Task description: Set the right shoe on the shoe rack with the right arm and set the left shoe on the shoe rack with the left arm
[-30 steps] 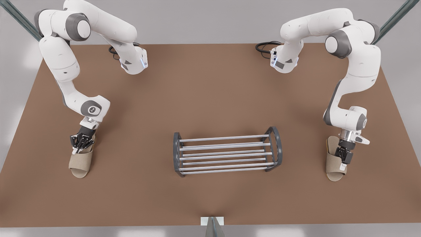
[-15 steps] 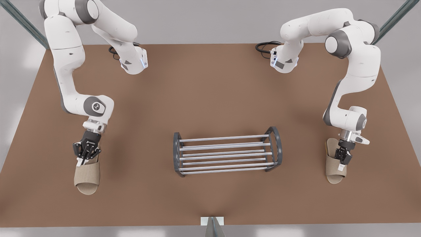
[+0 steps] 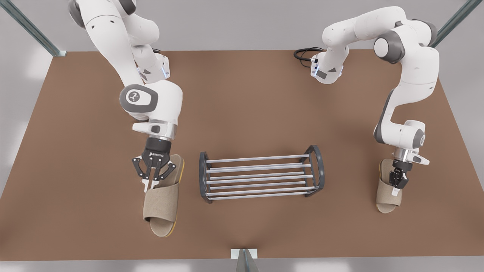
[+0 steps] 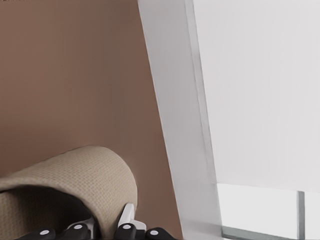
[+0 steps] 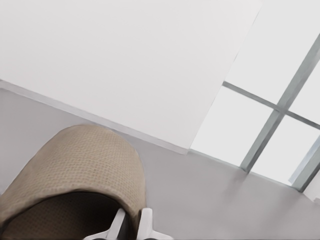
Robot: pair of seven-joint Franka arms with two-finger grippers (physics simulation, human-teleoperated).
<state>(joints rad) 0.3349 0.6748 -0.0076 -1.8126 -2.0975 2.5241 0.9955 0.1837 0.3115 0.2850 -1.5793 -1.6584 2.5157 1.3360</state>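
Note:
In the front view, the shoe rack stands at the table's middle front. My right gripper is at the front view's left, just left of the rack. It is shut on the strap edge of the right shoe and holds it raised, toe toward the front edge. The right wrist view shows that strap pinched in the right gripper. My left gripper is at the front view's right, shut on the strap of the left shoe, low over the table. The left wrist view shows this strap in the left gripper.
The brown table has open surface behind and beside the rack. Black cables lie at the back by the arm bases. A small camera mount sits at the front edge. The table's edge runs past the left shoe.
The arm at the front view's left lifted its slipper and carried it right, up beside the rack. The other gripper and its slipper shifted only slightly toward the front edge.

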